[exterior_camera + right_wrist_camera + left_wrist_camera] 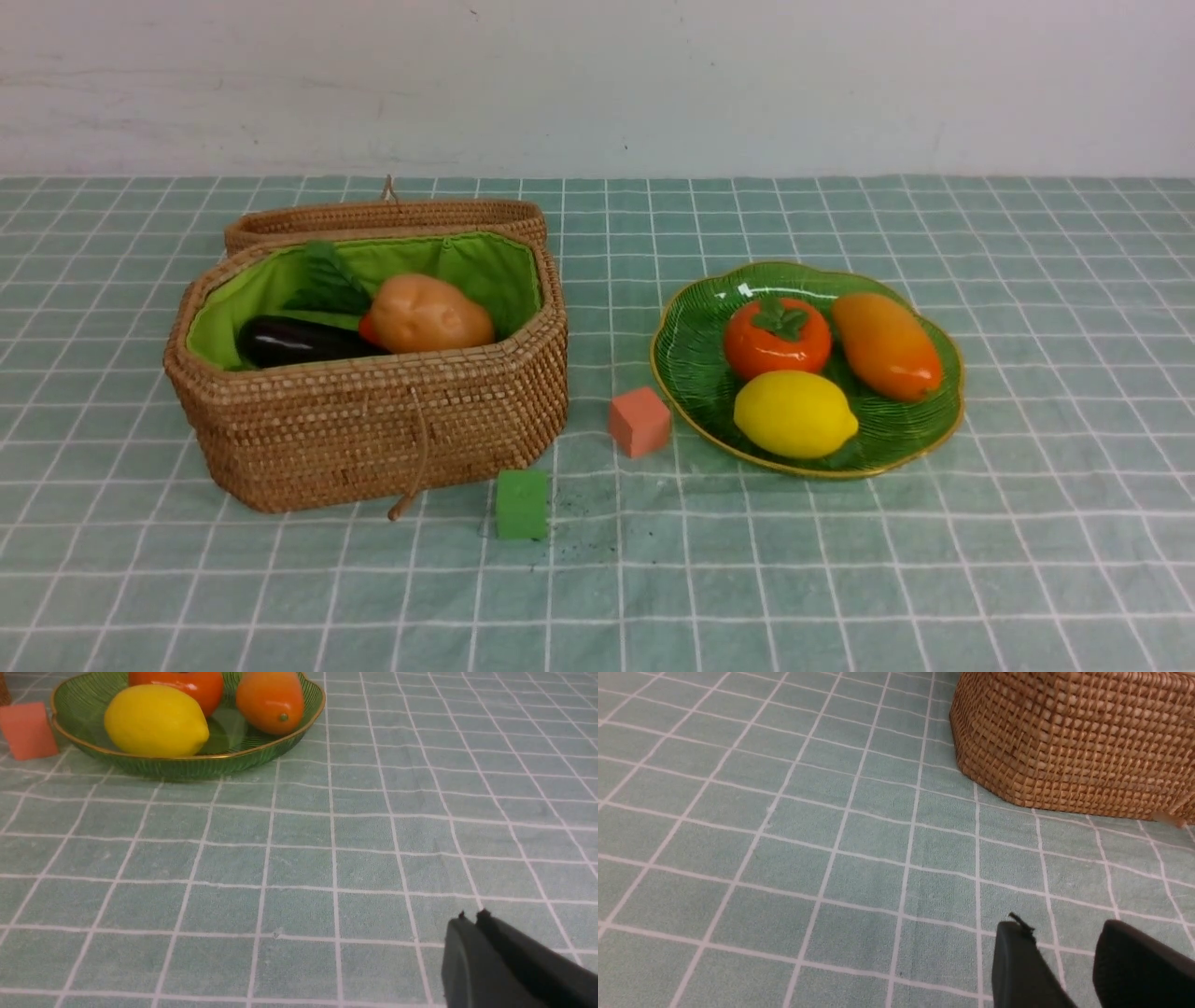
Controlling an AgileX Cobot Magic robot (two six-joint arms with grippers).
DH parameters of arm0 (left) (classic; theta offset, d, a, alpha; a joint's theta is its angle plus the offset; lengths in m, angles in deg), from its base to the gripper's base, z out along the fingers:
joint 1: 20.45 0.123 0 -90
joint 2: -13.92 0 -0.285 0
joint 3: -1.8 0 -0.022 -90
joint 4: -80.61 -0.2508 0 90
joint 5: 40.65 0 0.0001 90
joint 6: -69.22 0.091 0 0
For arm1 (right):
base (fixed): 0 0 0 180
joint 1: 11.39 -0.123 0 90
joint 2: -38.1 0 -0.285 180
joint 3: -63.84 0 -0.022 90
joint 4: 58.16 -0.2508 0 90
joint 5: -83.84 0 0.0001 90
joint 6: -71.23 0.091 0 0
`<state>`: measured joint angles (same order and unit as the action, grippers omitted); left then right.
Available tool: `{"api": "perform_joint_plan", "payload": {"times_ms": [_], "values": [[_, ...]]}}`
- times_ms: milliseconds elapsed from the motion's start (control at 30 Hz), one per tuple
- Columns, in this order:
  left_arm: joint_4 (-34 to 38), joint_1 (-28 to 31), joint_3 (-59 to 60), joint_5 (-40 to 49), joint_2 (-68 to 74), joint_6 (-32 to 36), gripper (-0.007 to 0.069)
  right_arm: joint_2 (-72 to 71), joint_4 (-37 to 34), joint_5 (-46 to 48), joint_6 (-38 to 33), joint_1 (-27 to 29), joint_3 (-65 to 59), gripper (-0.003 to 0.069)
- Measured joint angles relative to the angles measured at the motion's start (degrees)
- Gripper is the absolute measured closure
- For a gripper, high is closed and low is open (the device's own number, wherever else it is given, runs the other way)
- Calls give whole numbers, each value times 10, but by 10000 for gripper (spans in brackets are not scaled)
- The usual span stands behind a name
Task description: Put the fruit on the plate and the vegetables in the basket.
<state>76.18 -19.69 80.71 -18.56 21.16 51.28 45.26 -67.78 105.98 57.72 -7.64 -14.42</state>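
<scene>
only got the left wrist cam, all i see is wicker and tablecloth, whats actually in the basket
Observer: The front view shows the basket with its lid back; a dark purple eggplant and a tan potato lie inside, with green leaves behind them.
Operator: and the fruit
Observer: All three are on the plate: the lemon, the mango and the round orange-red fruit.
Operator: anything loose on the cloth
Observer: Two cubes, a salmon cube beside the plate and a green cube in front of the basket.
Operator: right gripper holding anything
Observer: No. The right gripper is shut and empty over bare cloth.
</scene>
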Motion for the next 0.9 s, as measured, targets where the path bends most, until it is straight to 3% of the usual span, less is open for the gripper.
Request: {"api": "perform_joint_plan", "payload": {"times_ms": [900], "values": [[0, 0, 0, 2, 0, 0, 386, 0, 7, 3, 0, -2, 1, 626]]}}
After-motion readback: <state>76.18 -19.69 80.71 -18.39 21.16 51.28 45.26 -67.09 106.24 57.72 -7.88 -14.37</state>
